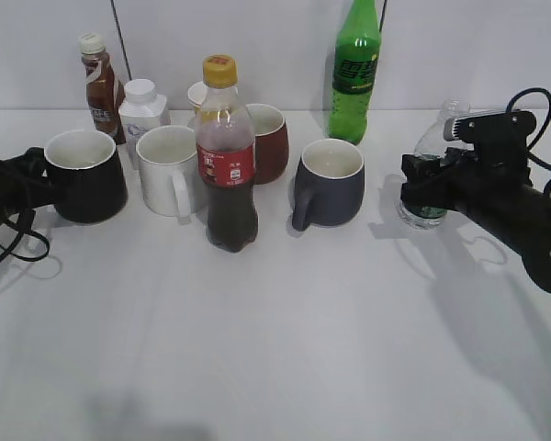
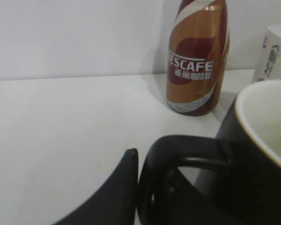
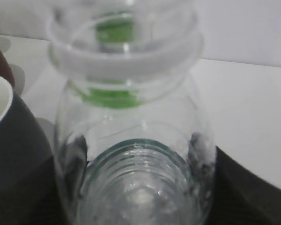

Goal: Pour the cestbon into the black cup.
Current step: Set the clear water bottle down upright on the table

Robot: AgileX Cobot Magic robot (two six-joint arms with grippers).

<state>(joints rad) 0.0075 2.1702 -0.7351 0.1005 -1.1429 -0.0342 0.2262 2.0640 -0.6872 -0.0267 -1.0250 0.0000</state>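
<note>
**Bottle and Cup Are Far Apart**

The right gripper [image 1: 429,191] is at about 3 o'clock on the table; its fingers are closed around the cestbon [image 1: 433,165], which stands upright with no cap; the right wrist view shows the clear ribbed bottle [image 3: 133,140] squeezed between the dark pads. The black cup [image 1: 85,175] sits at about 9 o'clock, well apart from the bottle; the left gripper [image 1: 18,184] is right at its handle [image 2: 182,154]; one dark finger [image 2: 114,192] lies just beside the loop, but I cannot tell if it is pinching it.

What could go wrong: the bottle is open, so a tilt too soon would spill water on the table; the grey-blue mug [image 1: 331,182] and the cola bottle [image 1: 227,156] stand in between and could get bumped; the water could go into the wrong mug; a hard squeeze could push water out.

The black cup looks empty and white inside; the grey-blue mug and the white mug [image 1: 168,170] look empty too; the cola bottle holds dark drink; I cannot tell how much water the cestbon has.
</note>
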